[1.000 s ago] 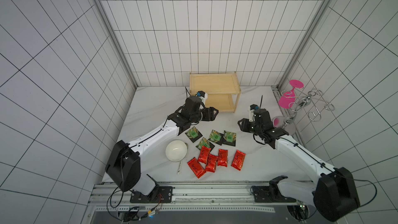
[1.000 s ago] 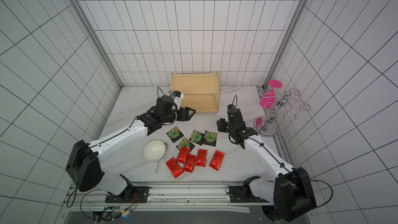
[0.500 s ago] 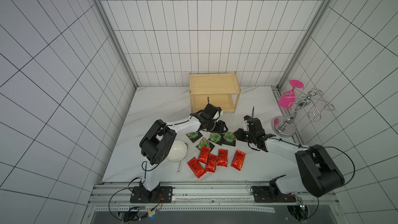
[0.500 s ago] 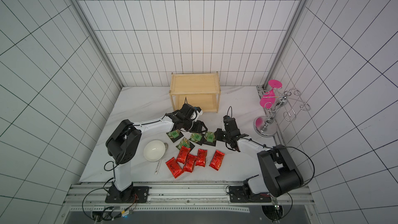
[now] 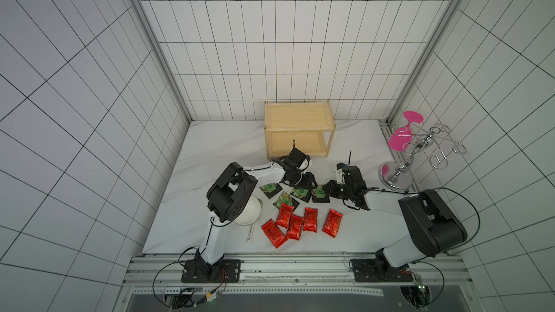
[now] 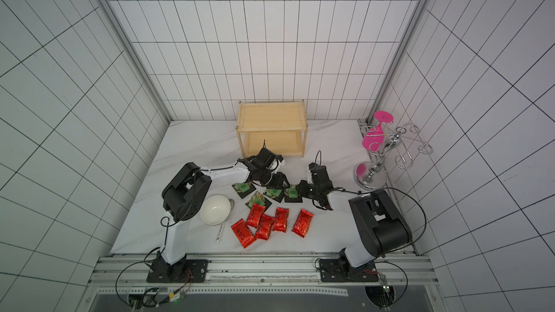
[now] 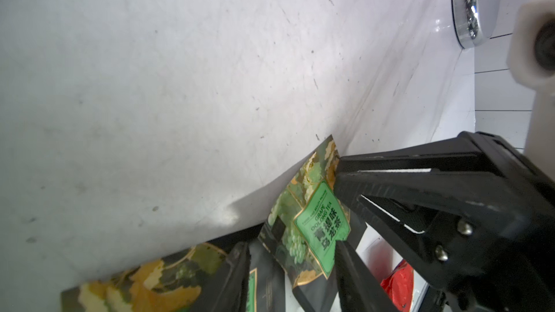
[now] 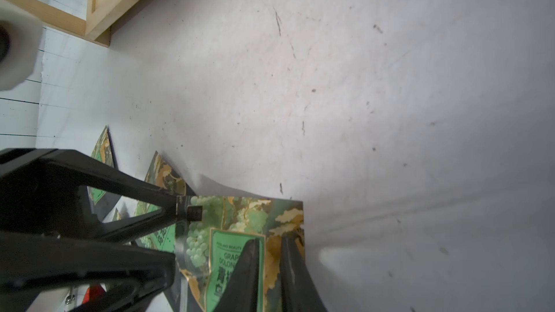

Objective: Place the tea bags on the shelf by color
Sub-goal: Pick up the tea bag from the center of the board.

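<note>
Nearest, at 6 o'clock on the table [image 5: 210,181], the five red pouches [image 5: 295,226] lie loose and untouched, with the white bowl [image 5: 252,213] at their 9 o'clock. At 12 o'clock from them the four black sachets [image 5: 271,189] form a rough row. Both arms work there, probably because that colour sits closest to the shelf.

The right gripper [image 8: 269,240] comes in from 3 o'clock, its jaws drawn narrow on the outer edge of the end sachet [image 7: 312,229]. A flat packet offers only its rim, which seems the reason for the low, sideways pinch. That edge is tilted up off the table.

The left gripper [image 7: 289,247] reaches in from 10 o'clock with its jaws partly apart, straddling the inner edge of the same sachet [image 8: 160,237]. That edge lies between the fingers, and I cannot tell whether they touch it.

Farther off at 12 o'clock stands the shelf [image 5: 298,117], both boards bare.
</note>
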